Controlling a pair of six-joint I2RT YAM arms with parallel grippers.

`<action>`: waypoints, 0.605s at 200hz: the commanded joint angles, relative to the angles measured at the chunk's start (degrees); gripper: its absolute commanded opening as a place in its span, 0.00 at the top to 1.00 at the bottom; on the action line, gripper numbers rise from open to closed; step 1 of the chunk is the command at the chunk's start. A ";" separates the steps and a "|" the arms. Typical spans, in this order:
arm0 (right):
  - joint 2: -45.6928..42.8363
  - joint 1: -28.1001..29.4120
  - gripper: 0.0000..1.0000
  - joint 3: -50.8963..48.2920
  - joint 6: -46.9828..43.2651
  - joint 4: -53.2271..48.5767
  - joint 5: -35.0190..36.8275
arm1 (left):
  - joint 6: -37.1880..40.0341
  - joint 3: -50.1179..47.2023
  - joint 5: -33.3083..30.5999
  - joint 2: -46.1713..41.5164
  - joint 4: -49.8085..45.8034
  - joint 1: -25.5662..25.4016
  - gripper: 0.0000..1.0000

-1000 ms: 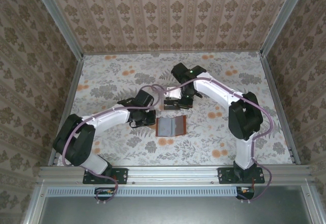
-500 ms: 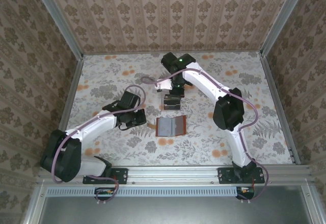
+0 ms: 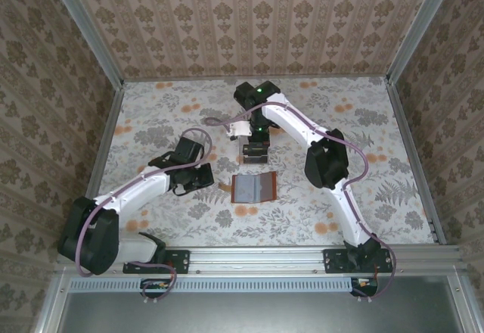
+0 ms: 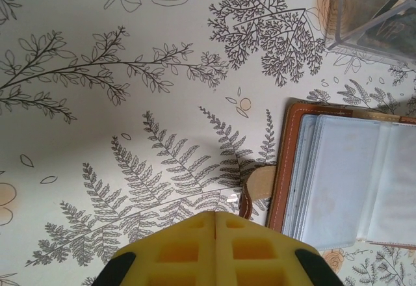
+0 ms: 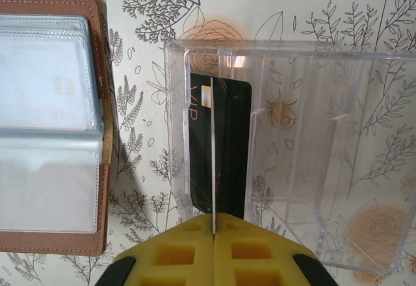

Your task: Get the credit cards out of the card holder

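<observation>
Beside card holder [image 5: 49,136], tray [image 5: 338,136] holds card [image 5: 232,144]; left end effector [image 4: 216,218], right end effector [image 5: 213,221] closed.

A: State of the left gripper [image 4: 216,216]?
B: Yellow pads pressed flat together at the bottom edge.
A: And the card holder [image 4: 338,182]?
B: It lies open on the fern-print table cover [image 4: 130,91], right of the pads. Brown stitched rim on the left, pale sleeves facing up. A tan strap tab [image 4: 261,181] juts left from that rim.
A: Upper right corner?
B: Part of a clear plastic tray [image 4: 364,19], apart from the holder.
</observation>
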 commanded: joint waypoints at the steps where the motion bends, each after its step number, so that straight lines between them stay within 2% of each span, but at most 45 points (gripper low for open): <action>1: 1.51 0.63 0.99 1.92 -1.40 -2.75 -1.19 | -0.42 -0.87 0.87 -1.30 -1.13 0.47 0.92; 44: 2.01 0.76 0.87 3.00 -0.25 -3.33 -0.72 | -0.21 -0.65 1.35 -0.80 -0.92 0.65 0.92; 121: -2.56 0.68 0.84 1.34 3.84 0.40 4.63 | 0.30 2.00 2.89 1.17 -0.75 -0.61 0.91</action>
